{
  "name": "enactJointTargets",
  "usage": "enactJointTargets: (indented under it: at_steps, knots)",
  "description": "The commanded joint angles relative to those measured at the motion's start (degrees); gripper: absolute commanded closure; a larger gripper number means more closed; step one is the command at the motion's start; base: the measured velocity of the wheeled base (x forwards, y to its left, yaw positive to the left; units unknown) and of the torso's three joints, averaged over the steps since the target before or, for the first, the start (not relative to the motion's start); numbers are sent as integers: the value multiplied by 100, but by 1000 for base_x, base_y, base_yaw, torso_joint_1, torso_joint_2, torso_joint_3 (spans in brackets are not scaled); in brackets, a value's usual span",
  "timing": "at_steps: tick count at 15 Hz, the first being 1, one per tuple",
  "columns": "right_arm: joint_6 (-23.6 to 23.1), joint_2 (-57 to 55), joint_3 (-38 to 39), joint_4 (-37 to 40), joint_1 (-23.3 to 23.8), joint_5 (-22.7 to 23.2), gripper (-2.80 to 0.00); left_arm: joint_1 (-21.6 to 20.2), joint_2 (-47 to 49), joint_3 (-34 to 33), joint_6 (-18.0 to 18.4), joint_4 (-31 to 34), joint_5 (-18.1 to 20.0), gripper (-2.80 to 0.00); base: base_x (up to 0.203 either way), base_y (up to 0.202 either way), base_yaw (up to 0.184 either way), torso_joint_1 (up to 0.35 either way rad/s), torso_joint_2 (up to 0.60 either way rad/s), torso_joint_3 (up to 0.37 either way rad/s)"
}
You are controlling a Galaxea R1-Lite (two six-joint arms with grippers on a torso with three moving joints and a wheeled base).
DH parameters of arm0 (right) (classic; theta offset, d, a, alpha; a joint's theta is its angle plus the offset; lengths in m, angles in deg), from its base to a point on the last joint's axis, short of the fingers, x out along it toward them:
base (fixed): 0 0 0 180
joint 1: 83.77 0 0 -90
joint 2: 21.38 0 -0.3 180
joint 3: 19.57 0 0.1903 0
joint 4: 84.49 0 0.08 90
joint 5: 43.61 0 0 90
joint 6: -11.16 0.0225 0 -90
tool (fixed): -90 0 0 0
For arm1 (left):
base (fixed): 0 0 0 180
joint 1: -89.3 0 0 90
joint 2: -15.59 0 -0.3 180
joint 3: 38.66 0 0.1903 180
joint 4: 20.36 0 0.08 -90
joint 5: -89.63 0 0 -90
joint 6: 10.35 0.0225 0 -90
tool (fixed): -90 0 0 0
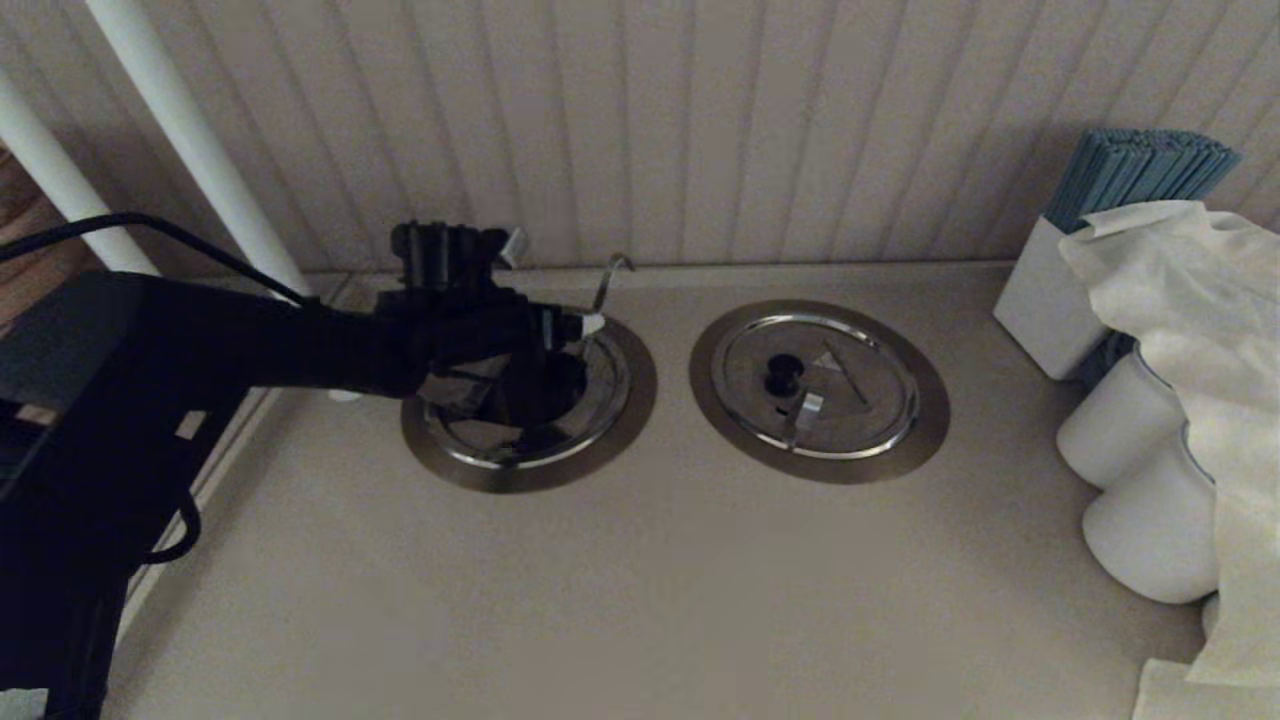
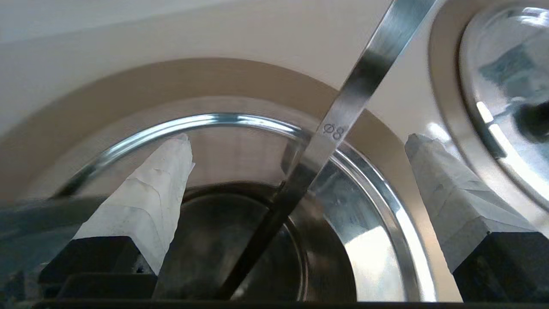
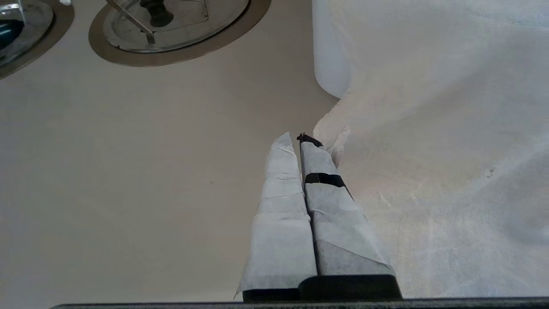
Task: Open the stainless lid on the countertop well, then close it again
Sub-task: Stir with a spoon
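Note:
The countertop well (image 1: pixel 610 425) lies at the back left of the counter, and its dark inside (image 1: pixel 548 385) shows. The thin hooked rod (image 1: pixel 608 277) stands up out of it. My left gripper (image 1: pixel 553 285) hovers right over the well, open, with its taped fingers (image 2: pixel 158 189) wide apart on either side of the rod (image 2: pixel 343 116) and not touching it. Part of the stainless lid (image 1: pixel 468 432) shows under my arm as a shiny steel surface; its knob is hidden. My right gripper (image 3: pixel 296 139) stays shut and empty low over the counter, beside a white cloth (image 3: pixel 429 128).
The twin lid (image 1: pixel 850 400) with a black knob (image 1: pixel 783 375) and a short tab sits shut in the well to the right. A white box of blue sticks (image 1: pixel 1050 290), white jars (image 1: pixel 1130 430) and the draped cloth (image 1: pixel 1200 300) crowd the right edge. White pipes (image 1: pixel 190 140) rise at the back left.

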Motion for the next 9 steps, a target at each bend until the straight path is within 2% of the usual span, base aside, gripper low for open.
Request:
enactJointTargets:
  at_steps: [1,4,9]
  knots:
    - [5,-6,0,-2,0,-1,0,24,353,31,36,-354,8,-280,0,0,0,0,0,0]
    - [5,-6,0,-2,0,-1,0,94,751,306,80,-862,-90,-280,0,0,0,0,0,0]
    - [5,-6,0,-2,0,-1,0,204,1608,1416,82,-941,-784,-280,0,0,0,0,0,0]
